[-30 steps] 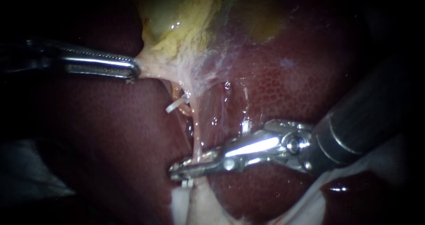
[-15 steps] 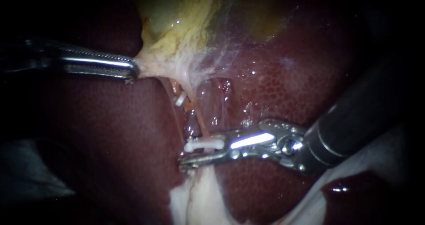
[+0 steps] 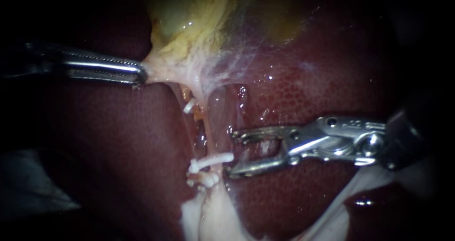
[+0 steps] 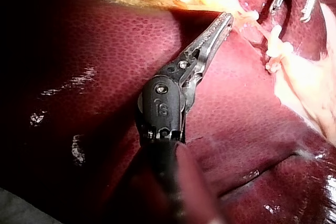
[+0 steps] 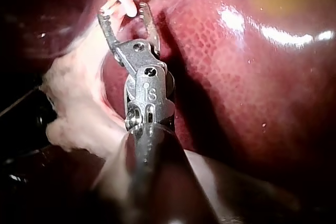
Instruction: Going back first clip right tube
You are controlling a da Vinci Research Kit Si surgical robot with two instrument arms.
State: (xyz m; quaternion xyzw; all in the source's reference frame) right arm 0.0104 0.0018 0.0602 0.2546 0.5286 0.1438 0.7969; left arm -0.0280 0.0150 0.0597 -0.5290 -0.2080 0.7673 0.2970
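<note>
Jaws of right instrument [image 3: 232, 153] gape beside white clip [image 3: 213, 161]; left instrument [image 3: 142, 75] grips gallbladder [image 3: 189, 34] tissue

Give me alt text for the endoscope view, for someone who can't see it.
The right instrument's end effector, open, sits just beside a white clip on a thin pale tube over the dark red liver. The left instrument's end effector is shut on pale tissue below the gallbladder.

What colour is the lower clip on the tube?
White. The clip shows best in the endoscope view.
</note>
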